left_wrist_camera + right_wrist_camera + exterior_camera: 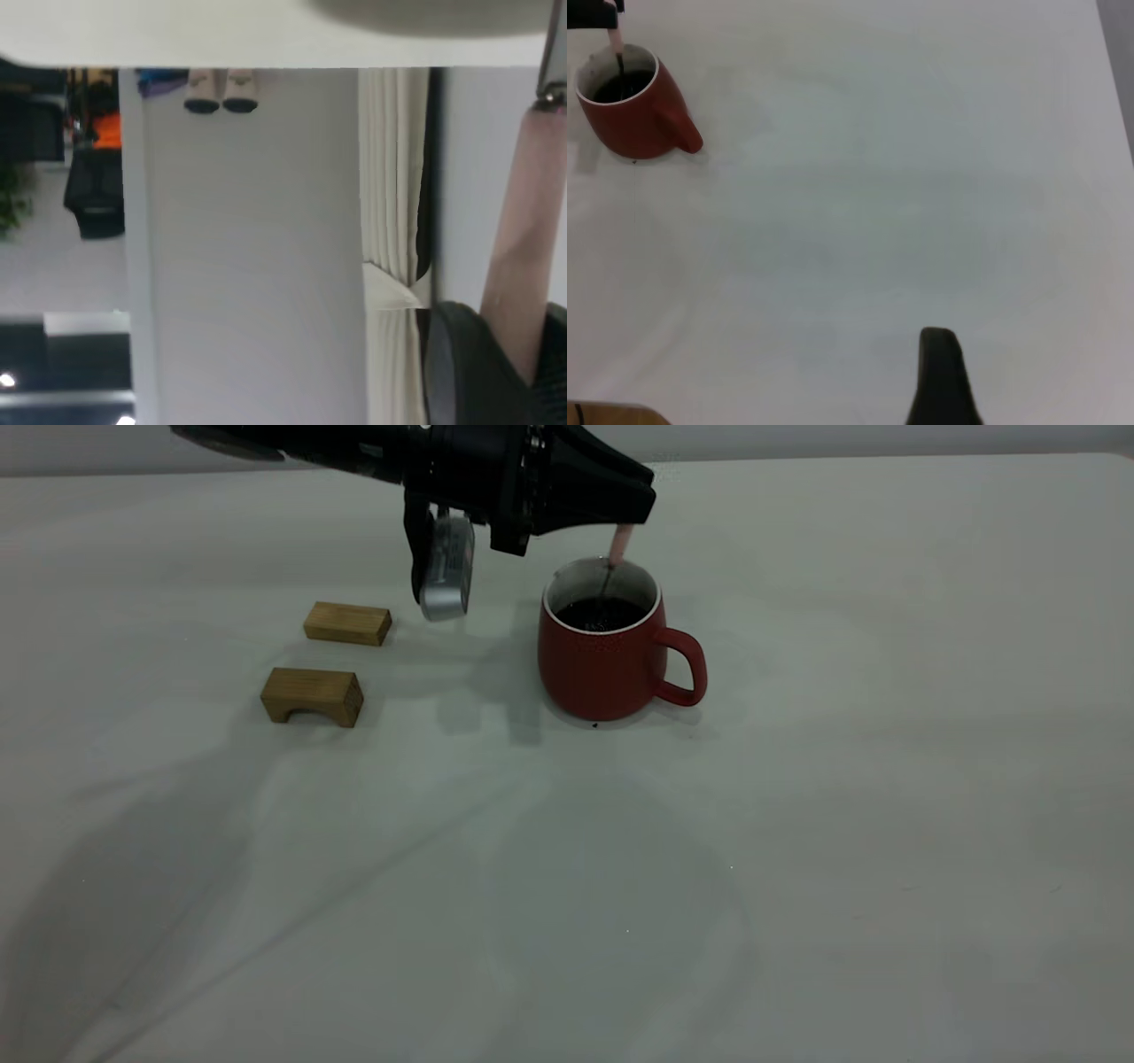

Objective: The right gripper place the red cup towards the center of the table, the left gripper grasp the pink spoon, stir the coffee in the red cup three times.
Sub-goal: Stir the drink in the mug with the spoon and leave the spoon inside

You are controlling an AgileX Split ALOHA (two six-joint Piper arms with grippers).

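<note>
The red cup (598,669) stands upright near the middle of the table (797,824), handle pointing right, with dark coffee (601,613) inside. Directly above its rim my left gripper (633,512) is shut on the pink spoon (621,543). The spoon hangs down and its grey neck dips into the coffee. In the left wrist view the pink handle (527,239) rises from between the dark jaws of my left gripper (532,363). My right gripper (926,354) is out of the exterior view. It sits far back from the cup (629,119) and is open, holding nothing.
Two tan wooden blocks lie left of the cup, a flat one (347,623) behind an arched one (313,695). The left arm's silver-grey part (446,577) hangs between the blocks and the cup. Bare tabletop spreads in front and to the right.
</note>
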